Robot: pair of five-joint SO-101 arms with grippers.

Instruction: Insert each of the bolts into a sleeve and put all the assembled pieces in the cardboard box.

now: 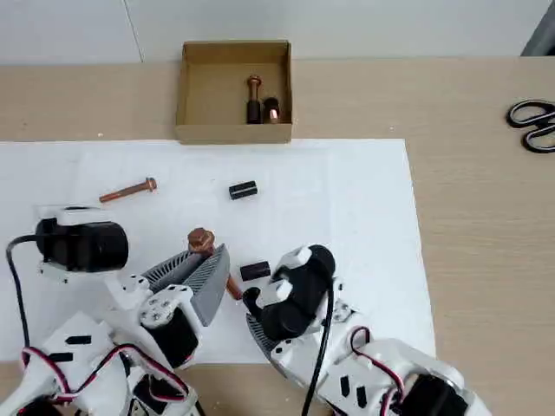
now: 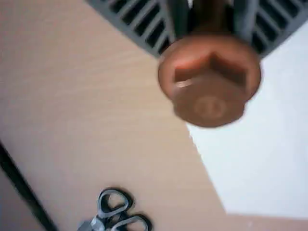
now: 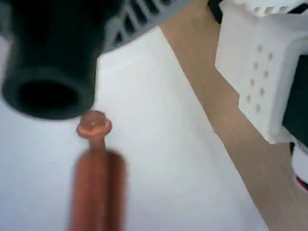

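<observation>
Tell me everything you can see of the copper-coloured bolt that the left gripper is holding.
The copper-coloured metal bolt has a flanged hexagonal head and a long plain-looking shank. The left gripper is shut on the shank just below the head, between its grey ribbed fingers. The bolt is tilted, head uppermost, apparently lifted off the white paper, and its lower end sticks out past the fingers.

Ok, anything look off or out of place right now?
Nothing spilled or damaged. The held bolt is still short of the held sleeve's open end, not yet in its bore.
</observation>
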